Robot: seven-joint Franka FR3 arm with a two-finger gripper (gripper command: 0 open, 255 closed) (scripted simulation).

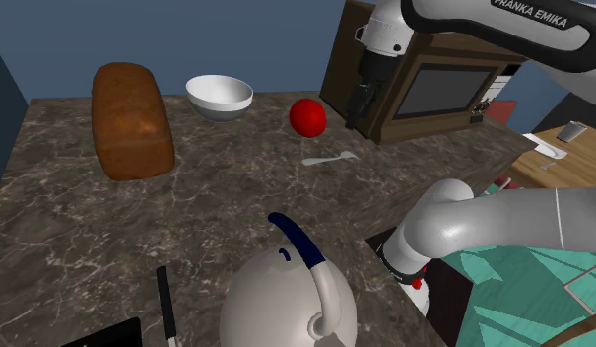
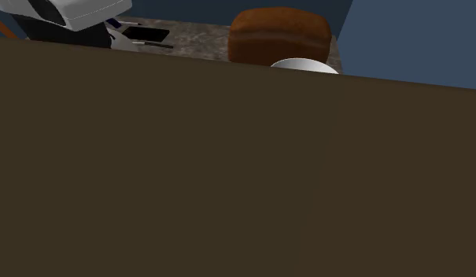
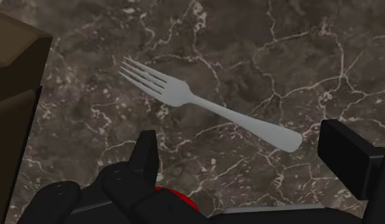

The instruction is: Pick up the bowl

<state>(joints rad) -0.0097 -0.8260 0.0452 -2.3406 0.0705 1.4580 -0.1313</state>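
The white bowl (image 1: 219,97) stands upright, mouth upward, round with no long axis, upper centre of the shoulder view between brown loaf (image 1: 133,118) and red ball (image 1: 307,116). The gripper (image 1: 357,124), upper right, has its fingers spread over a fork (image 3: 203,105).

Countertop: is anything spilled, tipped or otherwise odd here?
Nothing stands out. The white bowl sits upright beside the bread loaf; the red fruit and fork rest on the marble countertop, nothing spilled. The open gripper hangs over the fork, away from the bowl.
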